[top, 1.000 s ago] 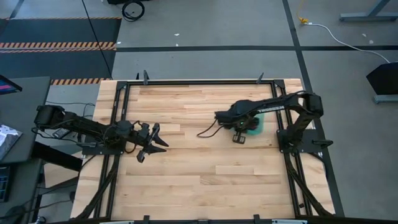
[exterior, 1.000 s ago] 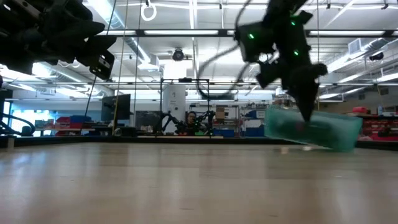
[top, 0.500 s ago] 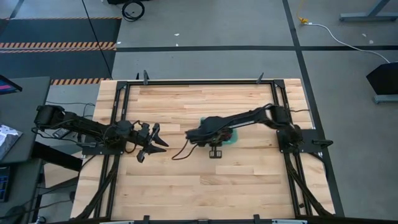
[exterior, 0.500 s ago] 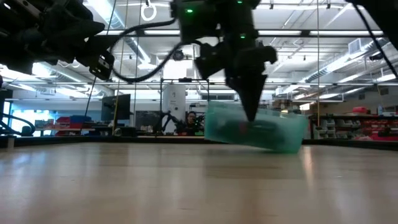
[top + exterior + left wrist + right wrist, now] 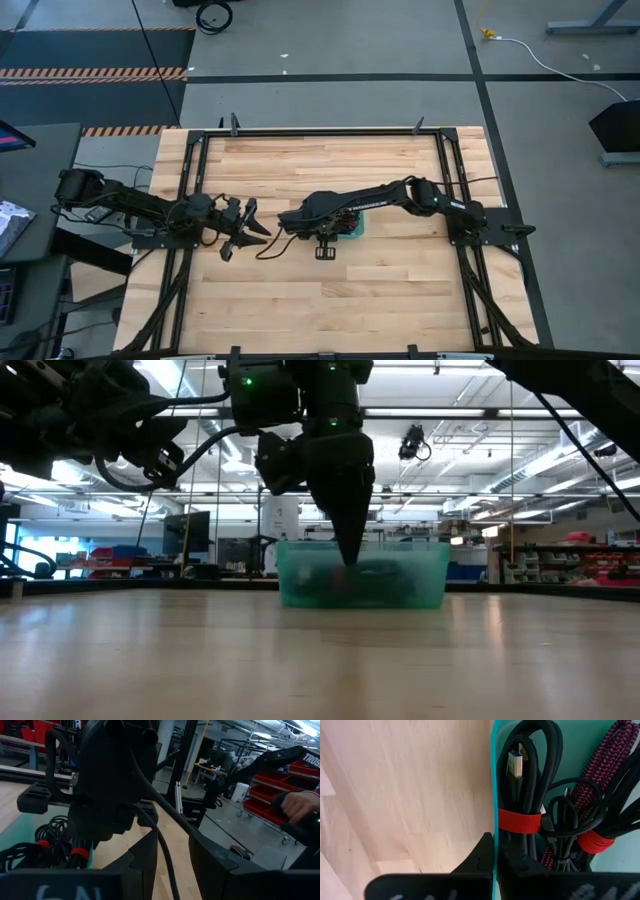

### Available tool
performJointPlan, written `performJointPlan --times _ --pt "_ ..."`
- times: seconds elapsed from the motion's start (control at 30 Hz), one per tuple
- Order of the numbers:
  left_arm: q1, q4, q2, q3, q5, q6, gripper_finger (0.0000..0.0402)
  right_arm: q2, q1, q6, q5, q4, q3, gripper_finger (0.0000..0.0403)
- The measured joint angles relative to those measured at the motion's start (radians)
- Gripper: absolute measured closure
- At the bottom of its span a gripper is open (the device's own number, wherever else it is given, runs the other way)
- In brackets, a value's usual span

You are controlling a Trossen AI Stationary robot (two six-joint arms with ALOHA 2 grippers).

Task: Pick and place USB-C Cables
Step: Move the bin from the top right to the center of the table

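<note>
Wooden planks of the table (image 5: 300, 300) are filling the middle of the high view, framed by dark rails on a grey floor; the right arm is reaching across from the table's right edge to its centre, where the right gripper (image 5: 318, 222) is sitting over a teal bin (image 5: 354, 229), while the left gripper (image 5: 247, 231) is waiting just left of it with its fingers spread apart. At table height, the low view is showing the same translucent teal bin (image 5: 362, 573) resting flat on the tabletop, with the right gripper (image 5: 349, 555) pointing straight down onto its front wall and a workshop with shelving lying behind. From the left wrist, the right arm's dark body is looming close, with coiled black USB-C Cables (image 5: 30, 845) and red ties lying below it in the bin (image 5: 20, 826). From the right wrist, the right gripper (image 5: 495, 851) is pinching the bin's thin teal wall (image 5: 493, 780) between nearly closed fingers, and the USB-C Cables (image 5: 530, 795) are lying inside: black coils with red ties, beside one maroon braided coil (image 5: 607, 760).
</note>
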Motion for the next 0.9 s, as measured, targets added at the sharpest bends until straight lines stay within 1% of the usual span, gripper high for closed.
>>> performJointPlan --times 0.4,0.9 --pt "0.000 0.000 0.000 0.000 0.000 0.000 0.0283 0.001 -0.010 -0.011 0.006 0.019 0.001 0.0398" --pt "0.000 -0.001 0.000 0.000 0.000 0.000 0.0283 0.001 -0.002 -0.098 0.018 0.029 0.001 0.0399"
